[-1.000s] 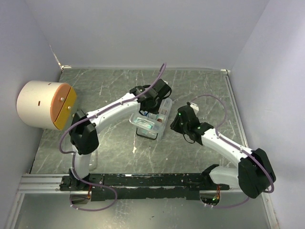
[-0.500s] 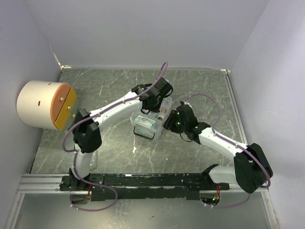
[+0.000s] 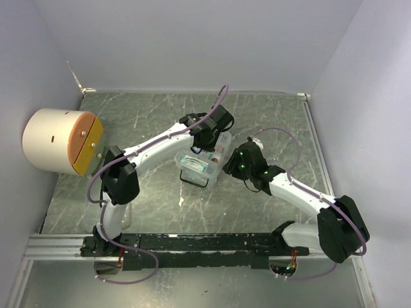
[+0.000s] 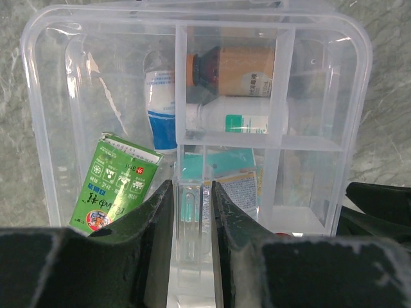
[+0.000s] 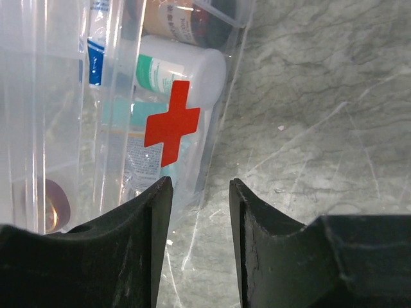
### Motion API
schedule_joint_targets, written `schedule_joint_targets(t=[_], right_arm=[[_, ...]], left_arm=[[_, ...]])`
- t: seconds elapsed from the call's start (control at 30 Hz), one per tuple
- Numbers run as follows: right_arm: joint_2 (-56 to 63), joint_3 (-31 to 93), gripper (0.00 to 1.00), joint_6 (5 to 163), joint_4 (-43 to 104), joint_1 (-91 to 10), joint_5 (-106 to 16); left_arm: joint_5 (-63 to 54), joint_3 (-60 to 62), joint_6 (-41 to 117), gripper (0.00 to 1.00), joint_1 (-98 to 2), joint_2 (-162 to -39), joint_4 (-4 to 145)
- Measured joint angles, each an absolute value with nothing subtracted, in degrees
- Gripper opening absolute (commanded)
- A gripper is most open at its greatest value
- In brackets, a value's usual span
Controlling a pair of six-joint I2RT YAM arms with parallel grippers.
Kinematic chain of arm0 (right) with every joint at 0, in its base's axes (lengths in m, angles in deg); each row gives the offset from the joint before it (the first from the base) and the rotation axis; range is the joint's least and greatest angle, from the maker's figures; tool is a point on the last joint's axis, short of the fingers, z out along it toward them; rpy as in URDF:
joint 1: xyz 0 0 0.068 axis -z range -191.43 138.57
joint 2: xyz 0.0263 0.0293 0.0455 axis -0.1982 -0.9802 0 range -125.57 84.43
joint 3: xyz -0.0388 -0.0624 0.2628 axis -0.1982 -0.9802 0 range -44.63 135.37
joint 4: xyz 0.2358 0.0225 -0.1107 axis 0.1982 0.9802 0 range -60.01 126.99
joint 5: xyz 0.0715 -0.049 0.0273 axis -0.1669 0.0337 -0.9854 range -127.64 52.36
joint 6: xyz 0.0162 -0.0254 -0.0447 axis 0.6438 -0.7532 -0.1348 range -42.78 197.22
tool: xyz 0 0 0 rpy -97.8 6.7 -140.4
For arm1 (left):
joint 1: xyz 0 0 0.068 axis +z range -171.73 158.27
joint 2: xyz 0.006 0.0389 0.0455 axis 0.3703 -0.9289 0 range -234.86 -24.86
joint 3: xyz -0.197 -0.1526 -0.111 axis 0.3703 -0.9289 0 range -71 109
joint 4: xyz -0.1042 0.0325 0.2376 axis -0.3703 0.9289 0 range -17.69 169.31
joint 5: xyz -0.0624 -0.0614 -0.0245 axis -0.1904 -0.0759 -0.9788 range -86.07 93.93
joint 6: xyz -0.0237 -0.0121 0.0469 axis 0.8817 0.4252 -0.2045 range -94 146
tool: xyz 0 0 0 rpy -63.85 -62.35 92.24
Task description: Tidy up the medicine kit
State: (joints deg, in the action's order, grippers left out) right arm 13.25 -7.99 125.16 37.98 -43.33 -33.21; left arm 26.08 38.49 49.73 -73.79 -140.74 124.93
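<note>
Left hand (image 4: 189,192) grips the medicine kit (image 4: 45,128) by its clear middle divider; right hand (image 5: 200,186), open, stands just beside its red cross (image 5: 172,122).

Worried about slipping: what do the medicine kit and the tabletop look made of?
The medicine kit looks like clear, glossy hard plastic: its contents show through the walls. The tabletop looks like smooth grey-green stone with pale veins, or a laminate printed so; I cannot tell which.

A red cross (image 5: 171,123) marks the clear side of the medicine kit (image 4: 359,96). The green box (image 4: 114,189) inside bears white characters, too blurred to read.
</note>
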Motion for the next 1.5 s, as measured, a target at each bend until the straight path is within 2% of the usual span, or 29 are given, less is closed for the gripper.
schedule_joint_targets(t=[0.4,0.93,1.2,1.5], right_arm=[[16.27,-9.3,0.41,126.54,39.84,-43.33,-28.23],[16.14,-10.05,0.4,126.98,39.95,-43.33,-27.94],[15.88,-10.07,0.4,126.98,39.82,-43.33,-28.08],[15.88,-10.55,0.41,127.33,39.47,-43.33,-28.18]], left_arm=[[25.99,38.6,49.42,0.17,-73.59,-142.18,124.31],[25.56,38.75,50.12,0.17,-72.82,-144.13,122.54],[24.36,36.35,50.95,0.25,-72.39,-143.97,120.31],[24.27,35.93,50.58,0.48,-72.02,-143.58,120.01]])
